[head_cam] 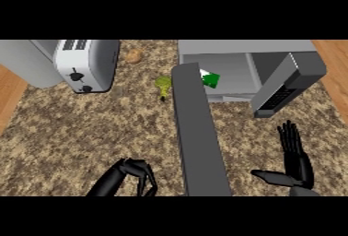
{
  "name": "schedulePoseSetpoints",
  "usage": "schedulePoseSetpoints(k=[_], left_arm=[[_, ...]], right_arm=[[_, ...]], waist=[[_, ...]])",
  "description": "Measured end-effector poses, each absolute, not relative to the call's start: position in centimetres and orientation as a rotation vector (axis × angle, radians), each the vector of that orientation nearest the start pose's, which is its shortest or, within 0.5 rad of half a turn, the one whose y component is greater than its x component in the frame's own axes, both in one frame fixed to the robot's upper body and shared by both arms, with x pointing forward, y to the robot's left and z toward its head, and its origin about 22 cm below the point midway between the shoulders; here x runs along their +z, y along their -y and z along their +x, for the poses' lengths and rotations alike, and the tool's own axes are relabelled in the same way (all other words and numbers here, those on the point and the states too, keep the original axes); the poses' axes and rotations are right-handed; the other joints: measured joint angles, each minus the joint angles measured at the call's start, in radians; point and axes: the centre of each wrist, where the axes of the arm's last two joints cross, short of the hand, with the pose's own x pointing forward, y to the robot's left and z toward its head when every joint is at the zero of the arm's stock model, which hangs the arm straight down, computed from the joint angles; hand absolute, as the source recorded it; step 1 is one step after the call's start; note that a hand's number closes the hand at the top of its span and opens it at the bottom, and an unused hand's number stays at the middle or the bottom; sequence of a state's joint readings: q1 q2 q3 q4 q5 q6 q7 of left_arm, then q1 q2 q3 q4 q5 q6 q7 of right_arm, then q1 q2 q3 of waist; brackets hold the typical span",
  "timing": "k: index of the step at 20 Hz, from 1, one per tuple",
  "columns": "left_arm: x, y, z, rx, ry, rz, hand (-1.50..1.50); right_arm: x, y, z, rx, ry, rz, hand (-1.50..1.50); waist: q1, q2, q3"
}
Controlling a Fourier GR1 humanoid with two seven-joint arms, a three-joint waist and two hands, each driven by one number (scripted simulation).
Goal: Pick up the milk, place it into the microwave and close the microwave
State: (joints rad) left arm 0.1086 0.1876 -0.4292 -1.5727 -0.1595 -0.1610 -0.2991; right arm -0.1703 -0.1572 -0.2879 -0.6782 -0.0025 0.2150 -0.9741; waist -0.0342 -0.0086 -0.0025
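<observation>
Inside microwave (245,47), at left edge: milk (211,80)

Left hand (134,170) curled, right hand (299,168) open

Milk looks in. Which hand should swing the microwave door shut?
Left, likely. The left hand sits outside the open door, near its free end, so it can push it toward the microwave. The right hand rests open on the inner side.

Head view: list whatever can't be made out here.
All in the head view.
Green-and-white milk carton: only a corner shows in the grey microwave opening; its open grey door hides the rest.
Small yellow-green item: just left of that door, too small to identify.
Black left hand: forearm cut off by the lower edge.
</observation>
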Motion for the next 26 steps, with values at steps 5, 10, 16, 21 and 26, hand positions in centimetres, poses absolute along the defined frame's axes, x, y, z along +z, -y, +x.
schedulePoseSetpoints(k=[5,10,16,21,26], left_arm=[[-4.5,-15.3,19.8,-0.759,1.613,-0.362,1.50],[-5.3,-11.0,20.3,-0.805,1.611,-0.411,1.50],[-6.0,-6.5,21.7,-0.849,1.610,-0.431,1.50],[-6.0,-4.0,22.1,-0.871,1.621,-0.402,1.50],[-5.3,-2.8,23.3,-0.872,1.624,-0.345,1.50]], right_arm=[[-12.3,33.8,19.9,-0.088,1.892,-0.040,-1.50],[-9.2,35.0,17.6,-0.093,1.924,-0.006,-1.50],[-5.7,35.3,16.3,-0.077,1.974,0.076,-1.50],[-3.5,35.4,15.7,-0.035,1.998,0.149,-1.50],[-1.2,35.2,16.0,0.022,2.016,0.210,-1.50]], waist=[[0.000,0.002,0.000],[0.002,0.004,0.000],[-0.008,0.009,0.000],[-0.040,0.015,-0.001],[-0.080,0.022,-0.002]])
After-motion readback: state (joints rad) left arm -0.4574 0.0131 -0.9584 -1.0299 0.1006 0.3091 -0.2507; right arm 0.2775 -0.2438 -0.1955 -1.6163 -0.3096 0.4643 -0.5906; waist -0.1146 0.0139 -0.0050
